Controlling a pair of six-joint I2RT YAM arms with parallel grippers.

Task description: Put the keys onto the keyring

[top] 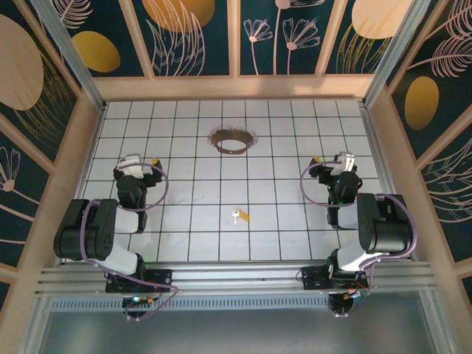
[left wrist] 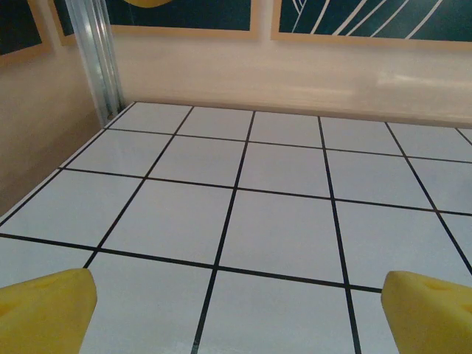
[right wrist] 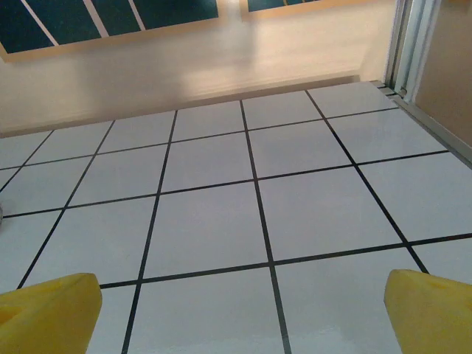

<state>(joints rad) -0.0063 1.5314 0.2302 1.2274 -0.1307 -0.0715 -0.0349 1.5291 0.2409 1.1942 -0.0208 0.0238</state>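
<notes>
My left gripper (left wrist: 236, 313) and right gripper (right wrist: 240, 313) both hang with jaws spread wide above the tiled table (left wrist: 280, 228). The key (top: 237, 215) lies between my arms, and the keyring (top: 232, 139) sits well apart beyond it.

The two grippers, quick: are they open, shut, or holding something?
The left gripper is open, holding nothing.
The right gripper is open, holding nothing.

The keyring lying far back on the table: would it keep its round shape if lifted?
Hard to say: the keyring looks like a broad brown band with bristly edges, so it might hold its shape or droop. It lies flat, so rolling seems unlikely; a push might deform the loop.
</notes>
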